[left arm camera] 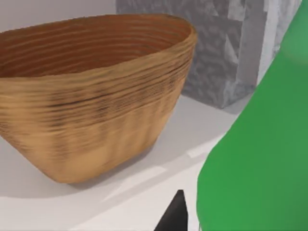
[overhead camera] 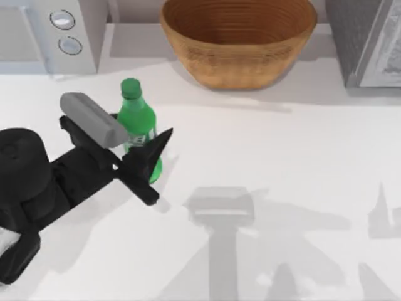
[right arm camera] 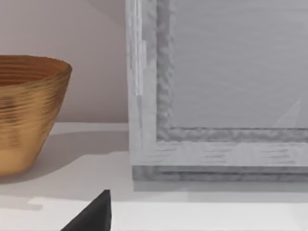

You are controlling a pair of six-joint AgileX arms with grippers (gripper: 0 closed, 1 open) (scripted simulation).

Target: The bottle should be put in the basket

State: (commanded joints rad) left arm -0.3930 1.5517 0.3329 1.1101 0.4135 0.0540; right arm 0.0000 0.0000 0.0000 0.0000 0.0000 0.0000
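Note:
The green bottle [overhead camera: 133, 108] stands upright at the table's left, its cap toward the back. My left gripper [overhead camera: 143, 130] is shut around its labelled middle, one dark fingertip [overhead camera: 164, 138] showing at its right side while the other is hidden under the grey wrist camera. In the left wrist view the bottle [left arm camera: 260, 159] looms close beside a black fingertip [left arm camera: 176, 211]. The wicker basket [overhead camera: 238, 59] sits at the back centre, well behind and to the right of the bottle, and appears as basket [left arm camera: 91, 96] and basket [right arm camera: 26, 110]. One black fingertip [right arm camera: 96, 214] of my right gripper shows.
A white appliance with two round knobs [overhead camera: 50, 31] stands at the back left. A grey speckled cabinet [overhead camera: 366, 41] stands at the back right, close beside the basket; the right wrist view faces the cabinet [right arm camera: 216, 96]. Arm shadows lie on the front of the table.

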